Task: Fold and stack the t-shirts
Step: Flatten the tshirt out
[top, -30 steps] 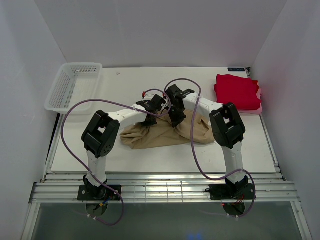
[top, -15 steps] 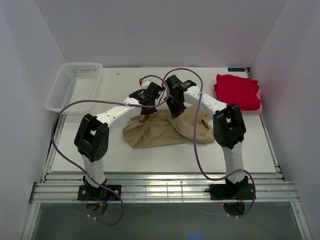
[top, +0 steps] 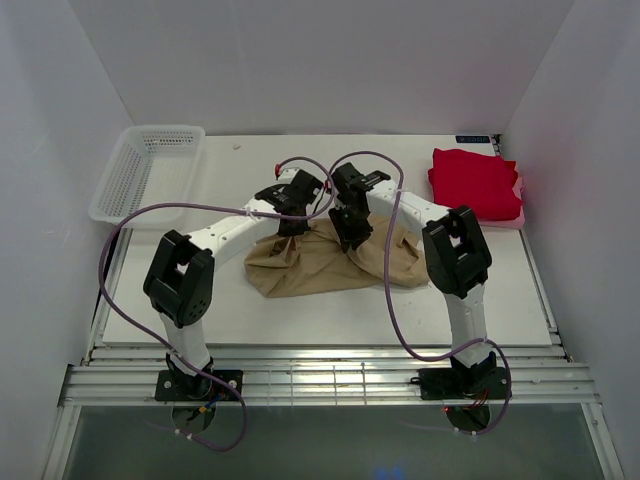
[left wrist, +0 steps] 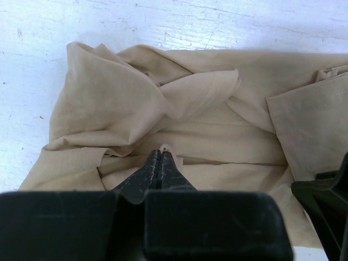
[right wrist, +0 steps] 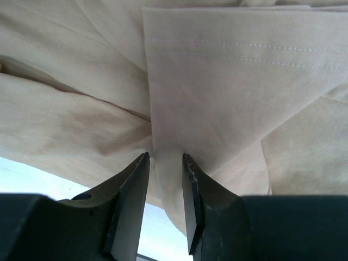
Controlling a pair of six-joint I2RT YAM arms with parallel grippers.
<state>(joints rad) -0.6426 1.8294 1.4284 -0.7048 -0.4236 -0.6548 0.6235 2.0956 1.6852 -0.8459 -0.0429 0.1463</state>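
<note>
Top external view: the red t-shirt (top: 475,183) lies folded into a compact block at the right rear of the counter (top: 250,310), so that half of the job looks done. The tan t-shirt (top: 318,268) sits crumpled mid-counter, unfolded and not yet stacked. The left arm (top: 230,230) and right arm (top: 412,208) both reach down onto its middle. A white mesh basket (top: 140,175) stands at the left rear, well apart from both shirts. This view does not show how the fingers stand.

Left wrist view: the left fingers (left wrist: 148,173) are clenched, nipping a small ridge of tan cloth at their tips. A hemmed sleeve is folded over above them.

Right wrist view: the right fingers (right wrist: 130,185) stand narrowly apart with a plain cloth edge running down between them. They do not grip it. Bare counter shows below.
</note>
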